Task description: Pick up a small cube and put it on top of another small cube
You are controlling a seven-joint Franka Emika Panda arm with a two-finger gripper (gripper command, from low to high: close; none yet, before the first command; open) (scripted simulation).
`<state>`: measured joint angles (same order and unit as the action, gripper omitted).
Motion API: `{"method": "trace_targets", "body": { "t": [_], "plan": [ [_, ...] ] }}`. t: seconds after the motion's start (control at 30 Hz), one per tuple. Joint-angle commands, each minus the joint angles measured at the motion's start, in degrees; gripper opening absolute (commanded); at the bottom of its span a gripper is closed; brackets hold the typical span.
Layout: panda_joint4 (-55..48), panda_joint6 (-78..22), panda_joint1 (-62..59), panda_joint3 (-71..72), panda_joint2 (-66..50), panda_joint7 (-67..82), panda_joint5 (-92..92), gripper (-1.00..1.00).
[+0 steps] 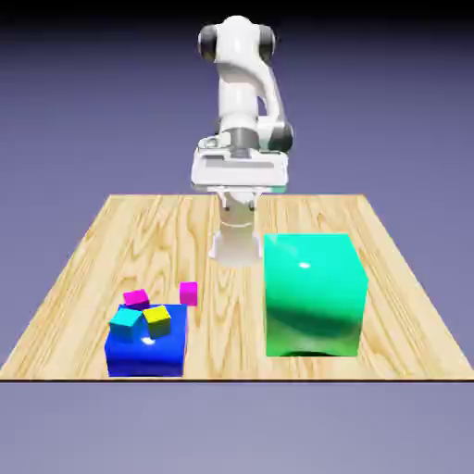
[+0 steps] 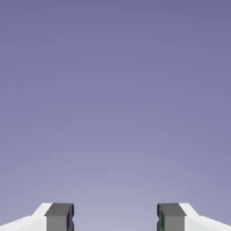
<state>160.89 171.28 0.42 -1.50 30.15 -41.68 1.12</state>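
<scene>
The tool (image 2: 115, 219) gapes wide and empty, well above the worktop (image 1: 93, 268); 4 small cubes (image 1: 156, 319) cluster at the blue block (image 1: 145, 354)

Plain blue-violet backdrop (image 1: 83, 93) on every side, darker toward the top, paler lower down. Wooden table (image 1: 407, 305) of light, striped grain, front edge a thin dark line. No seams or corners visible in the backdrop. Same even violet across the whole hand view, brightening toward its bottom.
</scene>
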Motion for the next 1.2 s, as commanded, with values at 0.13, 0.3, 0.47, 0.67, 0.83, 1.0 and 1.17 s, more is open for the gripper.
{"method": "trace_targets", "body": {
  "t": [0.13,0.3,0.47,0.67,0.83,1.0,1.17],
  "plan": [
    [-0.4,-11.3,-1.1,-6.2,-10.4,3.2,4.6,0.00],
    [-0.9,-22.7,-2.2,-12.4,-20.8,6.4,9.3,0.00],
    [-1.3,-33.8,-3.3,-18.6,-31.0,9.6,13.8,0.00],
    [-0.4,-22.6,-5.2,-17.2,-41.4,10.4,12.6,0.00],
    [-0.3,-21.8,-5.4,-17.1,-42.2,10.4,12.6,-1.00],
    [-1.3,-33.0,-3.5,-18.5,-31.8,9.7,13.7,-1.00],
    [-7.5,-37.2,-2.5,-18.5,-31.9,11.3,12.3,-1.00]
  ]
}}
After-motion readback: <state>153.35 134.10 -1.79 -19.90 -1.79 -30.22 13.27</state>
